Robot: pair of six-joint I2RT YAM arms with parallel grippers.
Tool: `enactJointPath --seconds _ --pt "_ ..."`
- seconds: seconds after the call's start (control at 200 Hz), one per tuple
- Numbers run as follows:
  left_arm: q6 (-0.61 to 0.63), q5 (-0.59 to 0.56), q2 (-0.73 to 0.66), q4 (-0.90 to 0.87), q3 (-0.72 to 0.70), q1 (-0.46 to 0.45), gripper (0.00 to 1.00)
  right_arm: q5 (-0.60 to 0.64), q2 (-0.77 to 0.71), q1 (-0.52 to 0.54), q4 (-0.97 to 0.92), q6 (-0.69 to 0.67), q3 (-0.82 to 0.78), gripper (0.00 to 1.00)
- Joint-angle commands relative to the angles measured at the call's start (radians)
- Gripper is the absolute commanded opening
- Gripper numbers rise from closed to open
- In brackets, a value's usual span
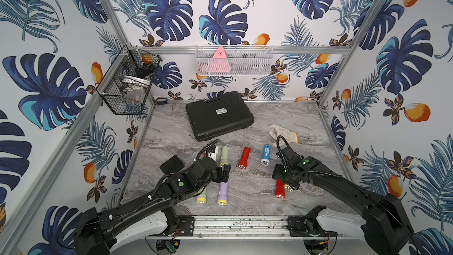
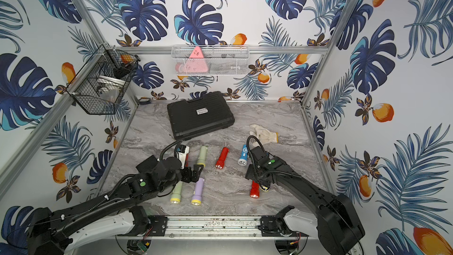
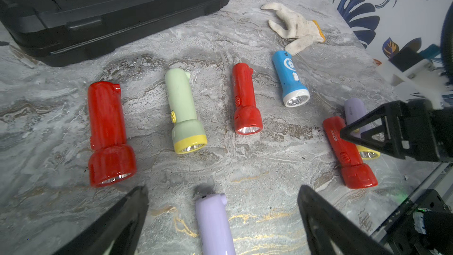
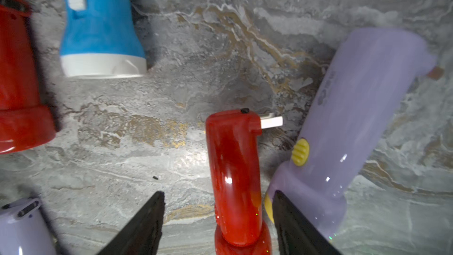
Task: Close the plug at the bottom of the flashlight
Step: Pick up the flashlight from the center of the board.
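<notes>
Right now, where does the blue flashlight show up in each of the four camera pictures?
In a top view: blue flashlight lies mid-table, near the white glove.
In a top view: same spot, glove just behind it.
Left wrist: by the glove's fingertips.
Right wrist: close up, tail cut off.
Shared landmark: the red flashlight beside it.
</notes>
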Motion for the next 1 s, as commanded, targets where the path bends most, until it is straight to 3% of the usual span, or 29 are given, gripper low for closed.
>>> enactJointPath --seconds 0.0,0.726,0.996 --pt "0.018 -0.019 -0.002 0.006 0.011 0.004 0.99 0.03 0.006 0.007 -0.009 0.059 -0.007 0.69" --pt "-0.042 0.019 -0.065 -0.001 -0.065 0.02 0.99 0.077 0.181 0.068 0.041 0.075 0.006 0.61" --pt "-0.037 0.011 -0.082 -0.003 -0.07 0.021 0.99 0.071 0.228 0.083 0.057 0.081 0.007 0.52"
